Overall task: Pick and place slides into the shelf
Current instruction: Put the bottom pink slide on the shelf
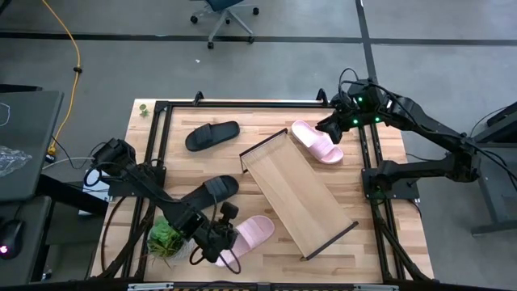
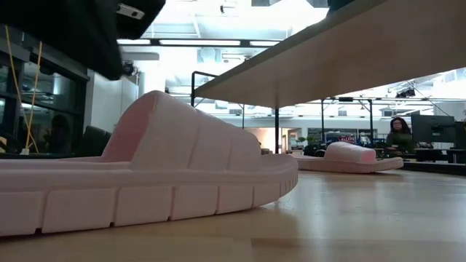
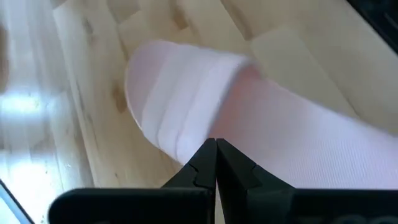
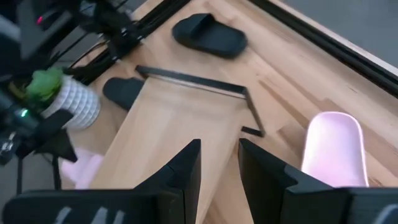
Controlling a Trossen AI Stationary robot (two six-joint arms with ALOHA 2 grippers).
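Observation:
The shelf (image 1: 295,190) is a long light-wood board lying slantwise mid-table; in the low view it stands raised on thin dark legs (image 2: 277,131). One pink slide (image 1: 254,233) lies sole-down near the front edge. My left gripper (image 3: 216,146) hovers shut over it beside the strap, and the low view shows nothing touching the slide (image 2: 145,175). A second pink slide (image 1: 317,141) lies at the far right. My right gripper (image 4: 219,155) stands open in the air above it, with nothing between its fingers. One black slide (image 1: 212,135) lies at the far left, another (image 1: 212,191) beside the left arm.
A potted green plant in a white pot (image 1: 166,238) stands by the left arm at the front left. Black frame rails (image 1: 153,145) run along the table's sides. A person (image 2: 399,131) sits in the room beyond the table. Bare wood (image 1: 363,242) lies right of the shelf.

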